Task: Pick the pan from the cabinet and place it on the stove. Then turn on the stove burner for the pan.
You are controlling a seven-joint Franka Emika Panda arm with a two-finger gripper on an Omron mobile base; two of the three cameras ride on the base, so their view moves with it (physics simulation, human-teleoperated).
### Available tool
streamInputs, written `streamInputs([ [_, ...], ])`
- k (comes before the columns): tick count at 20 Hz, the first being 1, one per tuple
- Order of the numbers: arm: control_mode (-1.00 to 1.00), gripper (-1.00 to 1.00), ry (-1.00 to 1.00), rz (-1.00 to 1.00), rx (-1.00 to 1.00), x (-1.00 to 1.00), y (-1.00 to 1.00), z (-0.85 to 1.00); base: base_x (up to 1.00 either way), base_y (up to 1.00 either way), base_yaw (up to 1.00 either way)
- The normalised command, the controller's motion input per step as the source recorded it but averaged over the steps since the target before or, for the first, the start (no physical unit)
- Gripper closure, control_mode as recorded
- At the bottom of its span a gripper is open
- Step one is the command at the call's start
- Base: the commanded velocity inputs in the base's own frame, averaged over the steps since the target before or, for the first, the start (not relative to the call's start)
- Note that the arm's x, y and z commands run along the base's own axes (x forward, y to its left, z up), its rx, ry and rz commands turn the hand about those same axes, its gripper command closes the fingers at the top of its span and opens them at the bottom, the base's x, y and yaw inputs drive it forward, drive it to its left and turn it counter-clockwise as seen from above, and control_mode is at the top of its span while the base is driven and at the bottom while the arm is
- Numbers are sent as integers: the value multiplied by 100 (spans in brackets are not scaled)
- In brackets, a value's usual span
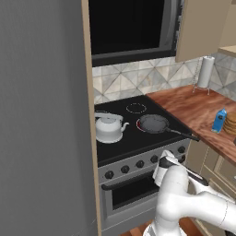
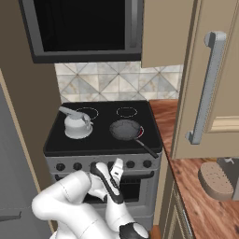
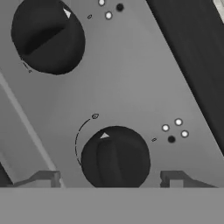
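Note:
The dark grey pan [image 1: 153,123] [image 2: 125,129] sits flat on the front right ring of the black stove [image 1: 120,139] [image 2: 100,138], its thin handle pointing toward the counter. A red glow shows at the pan's rim. My gripper [image 1: 165,161] [image 2: 115,167] is low at the grey knob panel. In the hand view my gripper [image 3: 109,178] stands open around a black knob [image 3: 116,157], with a gap on each side. That knob's white pointer is turned a little off its mark. The tan cabinet [image 2: 219,70] door hangs open at the right.
A white kettle [image 1: 108,128] [image 2: 77,125] stands on the front left ring. The dark microwave [image 1: 133,27] hangs above the stove. The wooden counter [image 1: 198,110] carries a paper towel roll [image 1: 206,71] and a blue carton [image 1: 219,120]. A second knob [image 3: 46,37] is nearby.

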Motion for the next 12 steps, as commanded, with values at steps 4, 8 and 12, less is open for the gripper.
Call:
streamInputs([
  [4, -100, -100, 6, 0, -1, -48, 0, 35, 0, 0, 0],
  [8, -100, -100, 4, 0, 0, -54, 0, 45, 0, 0, 0],
  [12, -100, -100, 0, 0, -2, -50, 0, 59, 0, 0, 0],
])
